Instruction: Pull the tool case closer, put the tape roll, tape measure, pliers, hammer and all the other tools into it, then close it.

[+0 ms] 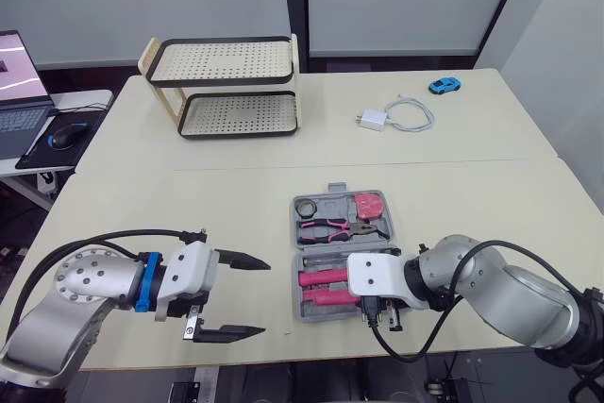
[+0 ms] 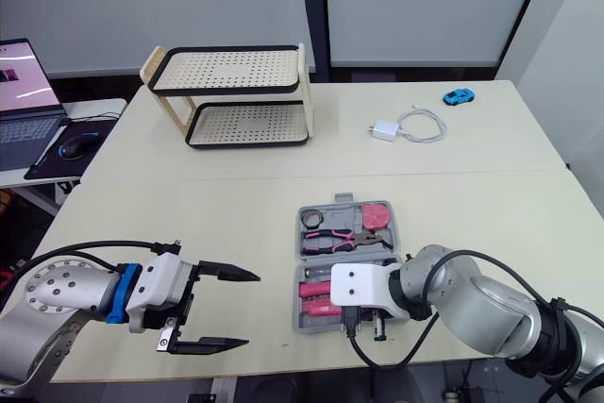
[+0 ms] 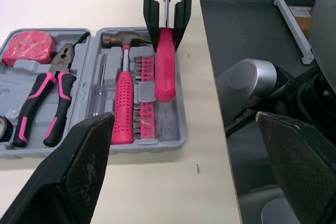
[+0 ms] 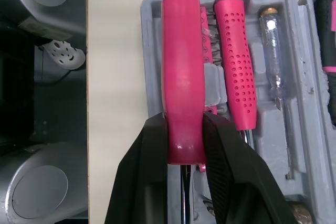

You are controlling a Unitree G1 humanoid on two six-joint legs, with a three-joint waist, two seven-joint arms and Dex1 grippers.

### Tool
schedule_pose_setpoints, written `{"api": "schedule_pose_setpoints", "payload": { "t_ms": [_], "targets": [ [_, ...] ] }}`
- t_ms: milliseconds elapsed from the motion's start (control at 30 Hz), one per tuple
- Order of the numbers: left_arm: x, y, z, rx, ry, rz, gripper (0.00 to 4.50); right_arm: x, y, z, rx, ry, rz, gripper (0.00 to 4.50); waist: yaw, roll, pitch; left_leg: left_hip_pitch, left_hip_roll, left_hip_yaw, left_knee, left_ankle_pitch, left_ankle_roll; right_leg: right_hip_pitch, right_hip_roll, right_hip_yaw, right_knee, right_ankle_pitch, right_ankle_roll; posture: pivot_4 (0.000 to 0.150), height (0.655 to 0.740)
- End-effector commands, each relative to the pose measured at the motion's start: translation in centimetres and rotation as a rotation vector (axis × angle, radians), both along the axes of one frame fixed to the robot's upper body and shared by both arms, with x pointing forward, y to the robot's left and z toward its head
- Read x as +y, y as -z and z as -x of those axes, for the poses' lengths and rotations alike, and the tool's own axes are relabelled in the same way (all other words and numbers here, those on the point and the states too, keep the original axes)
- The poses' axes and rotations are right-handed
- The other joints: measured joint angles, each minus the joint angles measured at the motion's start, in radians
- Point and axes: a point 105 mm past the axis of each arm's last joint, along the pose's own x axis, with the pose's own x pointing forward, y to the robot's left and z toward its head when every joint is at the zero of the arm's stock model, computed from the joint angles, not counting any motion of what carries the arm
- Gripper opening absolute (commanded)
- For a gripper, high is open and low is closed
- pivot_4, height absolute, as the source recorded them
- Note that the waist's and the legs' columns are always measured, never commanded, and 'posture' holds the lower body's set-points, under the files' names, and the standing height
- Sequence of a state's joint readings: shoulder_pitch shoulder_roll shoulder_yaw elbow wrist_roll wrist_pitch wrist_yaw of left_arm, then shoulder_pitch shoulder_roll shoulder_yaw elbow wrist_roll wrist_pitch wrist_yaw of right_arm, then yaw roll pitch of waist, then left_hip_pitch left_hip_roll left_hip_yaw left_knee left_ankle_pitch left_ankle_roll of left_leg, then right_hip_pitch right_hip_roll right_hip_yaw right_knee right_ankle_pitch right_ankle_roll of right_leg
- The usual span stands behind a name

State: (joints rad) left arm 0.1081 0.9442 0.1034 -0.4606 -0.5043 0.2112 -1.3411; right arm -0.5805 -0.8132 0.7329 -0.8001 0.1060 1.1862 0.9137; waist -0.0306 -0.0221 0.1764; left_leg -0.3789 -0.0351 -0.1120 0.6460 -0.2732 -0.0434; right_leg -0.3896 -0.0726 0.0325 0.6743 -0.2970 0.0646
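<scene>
Tool case [image 3: 157,141]: grey moulded plastic, matt; it sits on a table [image 1: 189,205] with a smooth, matt cream top. Screwdriver [image 4: 182,77]: handle of smooth pink plastic with a slight sheen, shaft bright metal; hammer [image 3: 123,103]: pink grip dimpled all over, head dull brownish metal; tester screwdriver [image 4: 274,61]: clear glossy plastic handle with a brass-coloured cap; pliers [image 3: 62,64]: grips black and pink, matt, jaws grey metal. Fingers [image 3: 79,171] of the left gripper [image 1: 266,297]: black, matt, finely grained surface.
</scene>
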Motion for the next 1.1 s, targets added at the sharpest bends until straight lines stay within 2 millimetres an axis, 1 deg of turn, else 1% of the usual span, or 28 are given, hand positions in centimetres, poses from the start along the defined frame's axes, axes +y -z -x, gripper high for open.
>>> {"api": "schedule_pose_setpoints", "payload": {
  "t_ms": [33, 133, 400, 633, 733, 833, 933, 1033, 1100],
  "targets": [
    [0.0, -0.8, 0.2, -0.035, 0.013, -0.007, 4.5, 0.0, -0.4, 0.4, -0.019, -0.023, -0.003, 0.62, 0.0, 0.0, 0.0, 0.0, 0.0, 0.0, 0.0, 0.0, 0.0, 0.0, 0.0, 0.0, 0.0, 0.0, 0.0, 0.15, 0.74],
    [0.0, -0.7, 0.1, -0.034, 0.011, -0.009, 4.5, -0.4, 0.4, 0.1, -0.014, -0.016, 0.007, 0.62, 0.0, 0.0, 0.0, 0.0, 0.0, 0.0, 0.0, 0.0, 0.0, 0.0, 0.0, 0.0, 0.0, 0.0, 0.0, 0.15, 0.74],
    [0.1, -0.4, 0.6, -0.021, 0.011, -0.016, 4.5, -0.6, 4.1, -0.5, -0.008, -0.024, 0.025, 0.62, -0.001, 0.0, 0.0, 0.0, 0.0, 0.001, 0.0, 0.0, 0.0, 0.0, 0.001, 0.0, 0.0, 0.0, 0.0, 0.15, 0.74],
    [0.3, -0.2, 0.6, -0.019, 0.011, -0.025, 4.5, -0.4, 5.8, -1.2, -0.025, -0.042, 0.018, 0.62, -0.001, -0.001, -0.001, 0.002, 0.002, 0.001, 0.0, 0.0, 0.0, 0.001, 0.002, 0.0, 0.001, 0.0, 0.0, 0.15, 0.74],
    [0.3, -0.3, 0.7, -0.02, 0.012, -0.022, 4.5, 0.4, 6.1, -1.4, -0.034, -0.065, -0.008, 0.62, -0.002, -0.002, -0.001, 0.003, 0.003, 0.001, 0.0, 0.0, 0.0, 0.001, 0.003, 0.0, 0.002, 0.0, 0.0, 0.15, 0.74],
    [0.3, -0.3, 0.7, -0.018, 0.012, -0.023, 4.5, 1.1, 6.5, -1.6, -0.035, -0.09, -0.015, 0.62, -0.004, -0.005, -0.003, 0.005, 0.006, 0.002, 0.0, 0.0, 0.0, 0.002, 0.006, 0.001, 0.002, 0.0, -0.001, 0.15, 0.74],
    [0.3, -0.2, 0.7, -0.019, 0.013, -0.024, 4.5, 1.4, 7.2, -1.7, -0.035, -0.104, -0.015, 0.62, -0.006, -0.007, -0.005, 0.008, 0.011, 0.004, -0.001, 0.0, 0.0, 0.003, 0.013, 0.002, 0.002, 0.003, -0.004, 0.15, 0.74],
    [0.4, -0.2, 0.7, -0.019, 0.011, -0.026, 4.5, 1.5, 8.3, -1.8, -0.031, -0.112, -0.009, 0.62, -0.012, -0.01, -0.006, 0.015, 0.014, 0.004, -0.003, -0.001, -0.001, 0.008, 0.02, 0.002, 0.002, 0.002, -0.009, 0.15, 0.74],
    [0.4, -0.2, 0.7, -0.019, 0.01, -0.027, 4.5, 1.2, 9.5, -1.8, -0.028, -0.113, 0.002, 0.62, -0.018, -0.011, -0.008, 0.017, 0.016, 0.004, -0.003, -0.001, -0.001, 0.008, 0.022, 0.002, 0.004, 0.0, -0.012, 0.15, 0.74]
  ]
}}
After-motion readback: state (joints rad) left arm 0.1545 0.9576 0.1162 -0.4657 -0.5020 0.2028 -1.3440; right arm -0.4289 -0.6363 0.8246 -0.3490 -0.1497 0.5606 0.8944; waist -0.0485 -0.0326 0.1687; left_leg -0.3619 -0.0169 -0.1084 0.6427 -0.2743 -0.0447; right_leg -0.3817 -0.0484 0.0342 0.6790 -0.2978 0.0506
